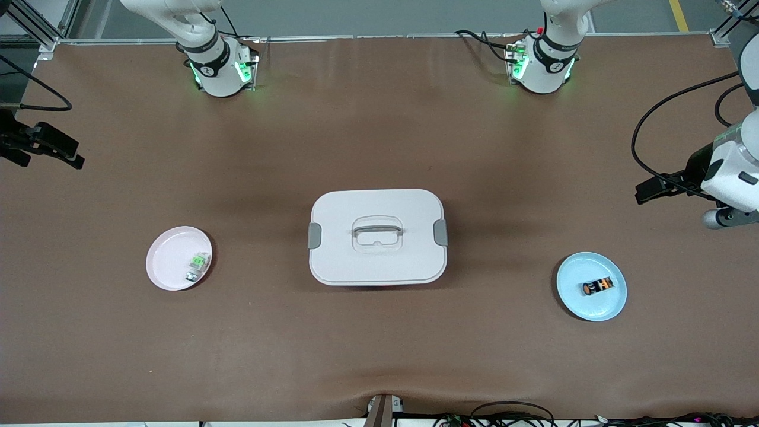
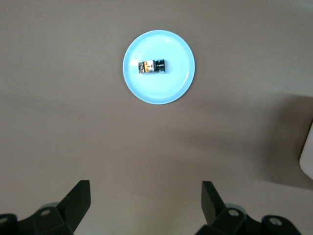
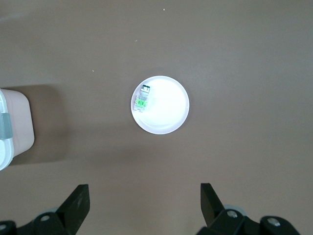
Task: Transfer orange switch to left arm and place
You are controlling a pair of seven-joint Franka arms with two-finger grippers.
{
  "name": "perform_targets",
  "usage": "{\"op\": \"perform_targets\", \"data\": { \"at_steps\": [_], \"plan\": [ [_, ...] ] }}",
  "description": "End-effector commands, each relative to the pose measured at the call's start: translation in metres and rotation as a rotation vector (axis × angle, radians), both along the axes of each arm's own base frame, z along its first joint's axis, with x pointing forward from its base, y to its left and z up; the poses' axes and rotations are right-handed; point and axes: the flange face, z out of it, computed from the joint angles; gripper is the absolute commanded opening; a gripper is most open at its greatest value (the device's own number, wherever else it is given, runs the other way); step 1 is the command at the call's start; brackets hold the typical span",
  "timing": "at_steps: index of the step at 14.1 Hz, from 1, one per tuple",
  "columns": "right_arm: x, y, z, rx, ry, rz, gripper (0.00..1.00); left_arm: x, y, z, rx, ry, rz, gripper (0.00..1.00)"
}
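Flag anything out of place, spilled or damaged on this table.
Nothing stands out. The orange switch lies on the blue plate, the green part on the pink plate, the box latched between them.

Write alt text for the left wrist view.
The orange switch lies on a light blue plate on the brown table, with the left gripper above it, jaws open and empty. A corner of the white box shows at the edge.

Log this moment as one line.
orange switch on blue plate | box mid-table | left gripper open above table | right gripper open, waiting
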Motion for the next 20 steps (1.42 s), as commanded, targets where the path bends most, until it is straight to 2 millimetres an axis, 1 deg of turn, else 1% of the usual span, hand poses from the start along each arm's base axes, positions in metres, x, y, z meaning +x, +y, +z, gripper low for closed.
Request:
{"op": "perform_targets", "data": {
  "at_steps": [1, 3, 5, 7, 9, 11, 16, 18, 20],
  "plan": [
    [-0.005, -0.002, 0.006, 0.003, -0.008, 0.003, 1.0, -0.013, 0.002, 0.017, 0.024, -0.003, 0.038, 1.0],
    [-0.004, -0.002, 0.005, 0.003, -0.008, 0.003, 1.0, -0.016, 0.012, 0.035, 0.026, -0.009, 0.05, 1.0],
    [-0.004, -0.003, 0.005, 0.003, -0.008, 0.001, 1.0, -0.017, 0.017, 0.054, 0.026, -0.03, 0.059, 1.0],
    [-0.004, -0.003, 0.005, 0.003, -0.008, 0.001, 1.0, -0.021, 0.02, 0.062, 0.029, -0.023, 0.069, 1.0],
    [-0.004, -0.003, 0.005, 0.003, -0.01, 0.001, 1.0, -0.022, 0.018, 0.064, 0.027, -0.022, 0.064, 1.0],
    [-0.004, -0.002, 0.005, 0.003, -0.008, 0.003, 1.0, -0.023, 0.02, 0.073, 0.029, -0.031, 0.069, 1.0],
    [-0.006, -0.001, 0.005, 0.042, 0.004, -0.015, 1.0, -0.026, 0.015, 0.073, 0.031, -0.015, 0.056, 1.0],
    [-0.007, -0.006, 0.003, 0.058, 0.013, -0.029, 1.0, -0.034, 0.012, 0.087, 0.038, -0.039, 0.03, 1.0],
    [-0.009, -0.011, 0.003, 0.08, 0.022, -0.029, 1.0, -0.034, 0.008, 0.087, 0.024, -0.042, -0.003, 1.0]
  ]
}}
